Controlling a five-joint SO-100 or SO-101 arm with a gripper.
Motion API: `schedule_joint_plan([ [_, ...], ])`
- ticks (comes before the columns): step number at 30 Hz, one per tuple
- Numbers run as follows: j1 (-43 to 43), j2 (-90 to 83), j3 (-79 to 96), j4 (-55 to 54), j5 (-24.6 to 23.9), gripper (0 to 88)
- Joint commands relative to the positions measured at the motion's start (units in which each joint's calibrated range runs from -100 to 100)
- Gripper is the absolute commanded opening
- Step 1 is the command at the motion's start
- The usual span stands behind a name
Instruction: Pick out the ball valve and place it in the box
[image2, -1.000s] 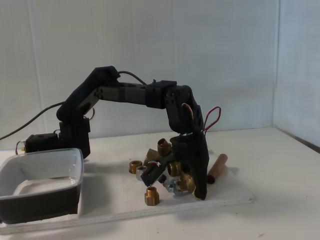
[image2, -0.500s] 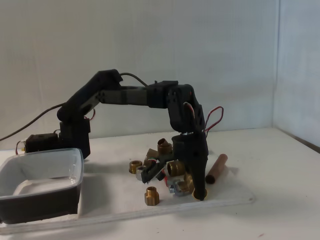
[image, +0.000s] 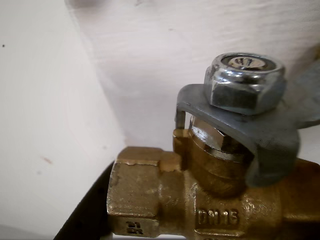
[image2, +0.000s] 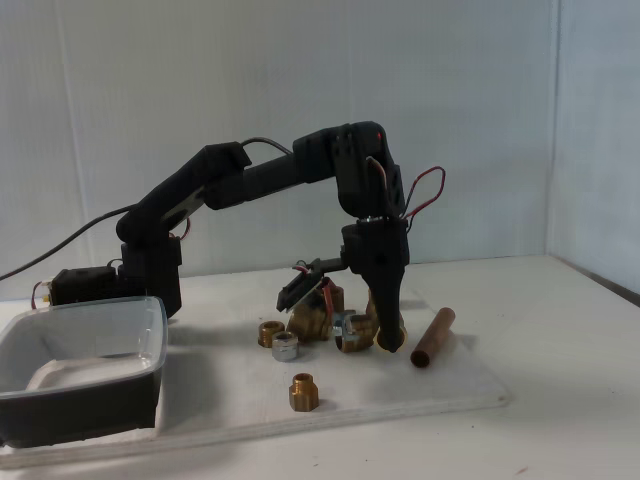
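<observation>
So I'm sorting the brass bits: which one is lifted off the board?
The ball valve, held between the claw fingers: it alone carries a silver nut on top, unlike the small brass fitting lying alone in front.

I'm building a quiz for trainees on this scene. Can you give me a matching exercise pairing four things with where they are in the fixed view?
Things:
1. box
2. ball valve
3. copper tube
4. small brass fitting

Places:
A. between the end effector's fingers
B. far left of the table
C. alone, nearest the front edge of the clear board
D. right of the end effector, lying on the board

Pairs: 1-B, 2-A, 3-D, 4-C
</observation>
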Motion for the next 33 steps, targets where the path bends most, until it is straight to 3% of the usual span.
schedule_joint_plan([
  [1,-0.1,-2.2,-5.2,0.8,-1.5,24.6],
  [16,0.2,-9.8,-1.8,0.9,-7.8,24.6],
  [28,0.4,-35.6,30.1,0.9,-7.2,24.6],
  [33,1.6,-47.7,43.5,0.9,-4.1,24.6],
])
